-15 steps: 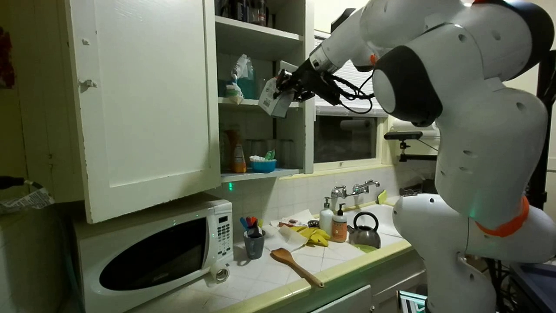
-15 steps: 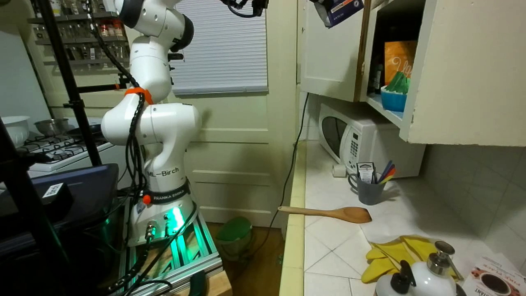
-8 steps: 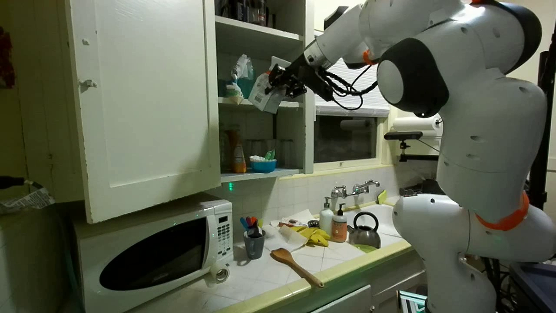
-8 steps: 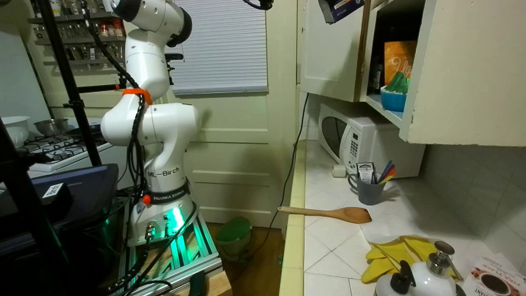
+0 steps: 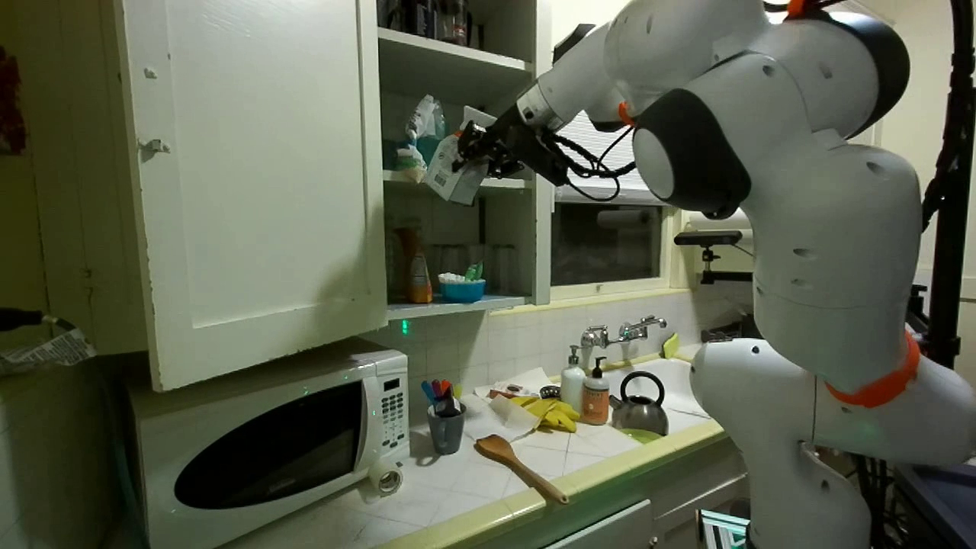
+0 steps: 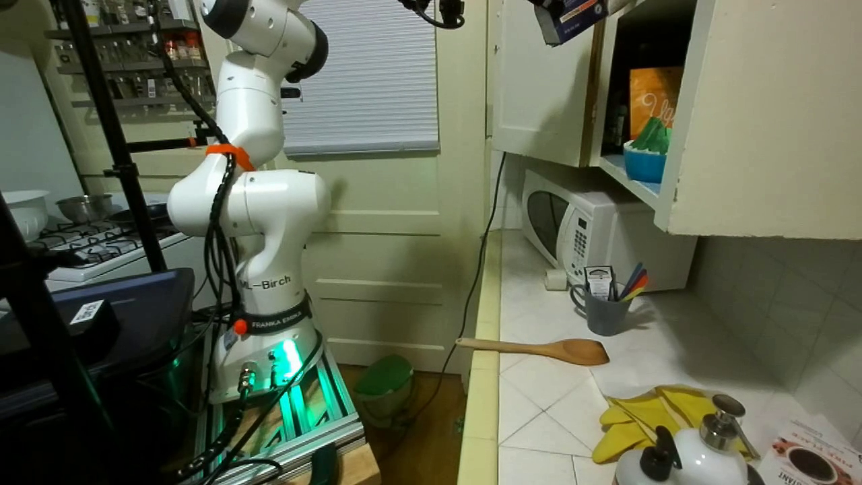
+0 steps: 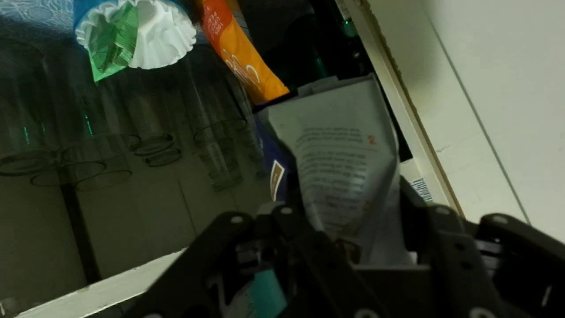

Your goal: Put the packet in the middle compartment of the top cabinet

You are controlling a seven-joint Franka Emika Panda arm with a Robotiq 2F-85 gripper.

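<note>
The packet is a box with white and dark blue faces. In an exterior view the packet (image 5: 451, 179) hangs tilted in front of the middle shelf's edge (image 5: 515, 184) of the open cabinet. My gripper (image 5: 469, 149) is shut on it. In an exterior view only the packet's lower part (image 6: 572, 20) shows at the top edge, by the cabinet opening. In the wrist view the packet (image 7: 340, 132) sits squeezed between the two fingers (image 7: 348, 203), its printed side bulging. The inside of the middle compartment is partly hidden behind the packet and gripper.
The cabinet door (image 5: 267, 168) stands open at left. A clear bottle and bag (image 5: 427, 126) stand on the middle shelf, close to the packet. Below are an orange packet (image 5: 417, 274), a blue bowl (image 5: 462, 291) and glasses (image 7: 101, 145). A microwave (image 5: 274, 450) is underneath.
In an exterior view, my gripper and the packet have moved left along the middle shelf, nearer the bottle and bag. The packet stays gripped and tilted.
</note>
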